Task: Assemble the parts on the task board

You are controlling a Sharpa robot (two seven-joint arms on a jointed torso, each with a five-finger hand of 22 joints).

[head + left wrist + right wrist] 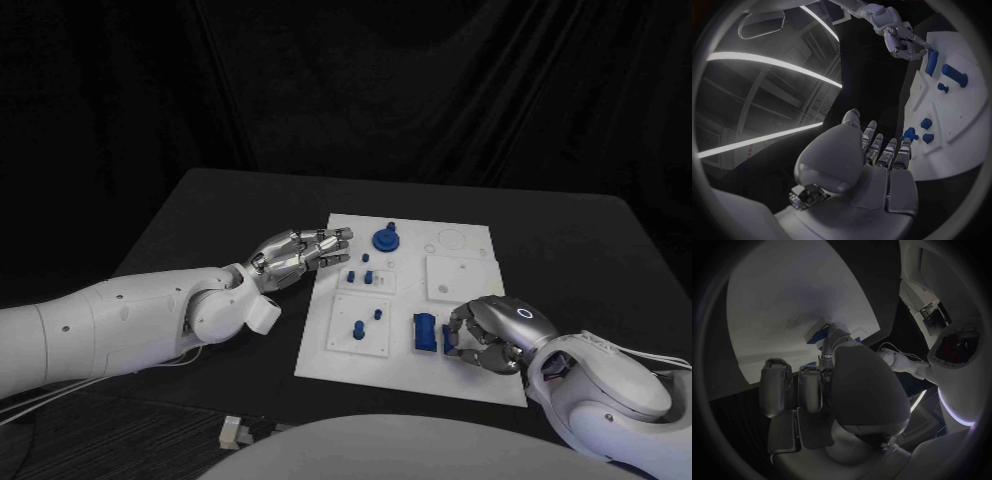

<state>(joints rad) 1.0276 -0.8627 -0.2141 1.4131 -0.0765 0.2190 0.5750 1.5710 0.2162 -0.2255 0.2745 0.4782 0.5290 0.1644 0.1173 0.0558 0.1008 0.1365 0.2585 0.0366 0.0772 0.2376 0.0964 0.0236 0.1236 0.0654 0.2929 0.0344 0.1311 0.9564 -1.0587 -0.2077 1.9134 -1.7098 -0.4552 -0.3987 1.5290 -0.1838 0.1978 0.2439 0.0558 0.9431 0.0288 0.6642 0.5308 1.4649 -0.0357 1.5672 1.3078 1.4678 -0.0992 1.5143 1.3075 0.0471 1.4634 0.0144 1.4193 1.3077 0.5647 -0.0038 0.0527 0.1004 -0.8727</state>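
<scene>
The white task board (408, 375) lies in the middle of the black table (577, 240), with small blue parts on it: a round knobbed part (385, 239) near its far edge, small pegs (366, 273) below that, 2 more pegs (368, 320) on a lower panel, and a tall blue block (424, 332) toward the near side. The left hand (299, 251) hovers at the board's left edge with its fingers stretched out side by side over the board, grasping nothing. The right hand (488, 335) is held above the board's near right part, its fingers curled in against the narrower blue piece right of the block, though I cannot tell whether they actually grasp it.
</scene>
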